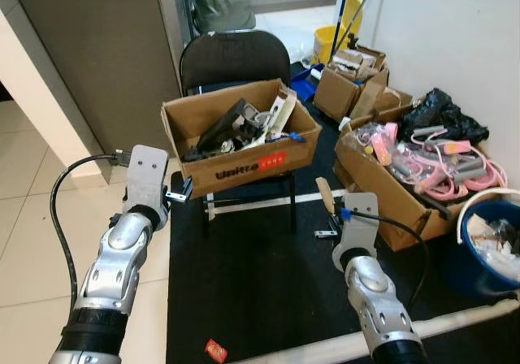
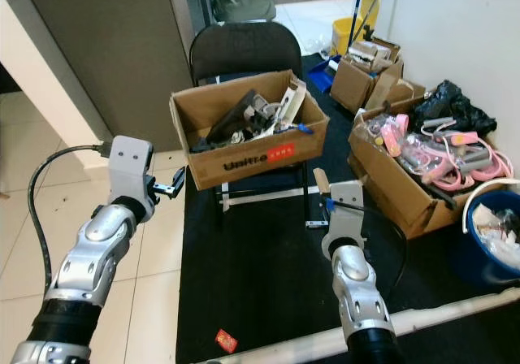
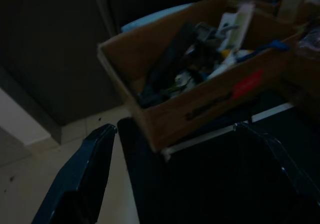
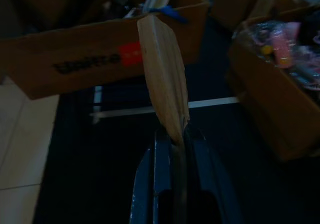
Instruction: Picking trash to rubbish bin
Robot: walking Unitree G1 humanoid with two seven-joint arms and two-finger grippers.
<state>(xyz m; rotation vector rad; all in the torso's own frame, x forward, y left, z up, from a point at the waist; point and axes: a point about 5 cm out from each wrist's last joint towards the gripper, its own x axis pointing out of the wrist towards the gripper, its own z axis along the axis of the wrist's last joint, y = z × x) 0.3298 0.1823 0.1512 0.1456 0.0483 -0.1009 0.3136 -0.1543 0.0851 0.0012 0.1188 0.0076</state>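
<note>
R gripper [image 4: 172, 134] is low in front of the robot over the black mat [image 1: 260, 291], fingers pinched tight on a thin tan strip of cardboard [image 4: 162, 74] that sticks up past the tips; in the head view the strip [image 1: 324, 193] stands just above the R wrist, between the chair and the R-side box. L gripper [image 3: 185, 144] is raised at the mat's L edge, fingers spread wide w/ nothing between them, pointing toward the Unitree box [image 1: 244, 136]. That box sits on the seat of a black folding chair [image 1: 236, 55], is full of dark odds & ends plus a white packet, and has a red sticker on its front. To the R, a bigger open cardboard box [image 1: 406, 201] holds pink cables and parts, a black bag behind it. Blue bin [image 1: 487, 250] w/ white trash inside stands at far R, just beside that box. Small red wrapper [image 1: 215, 351] lies on the mat near the bottom edge, well apart from both grippers. More small boxes [image 1: 353, 75] and a yellow mop bucket [image 1: 337, 35] sit further back by the wall.
</note>
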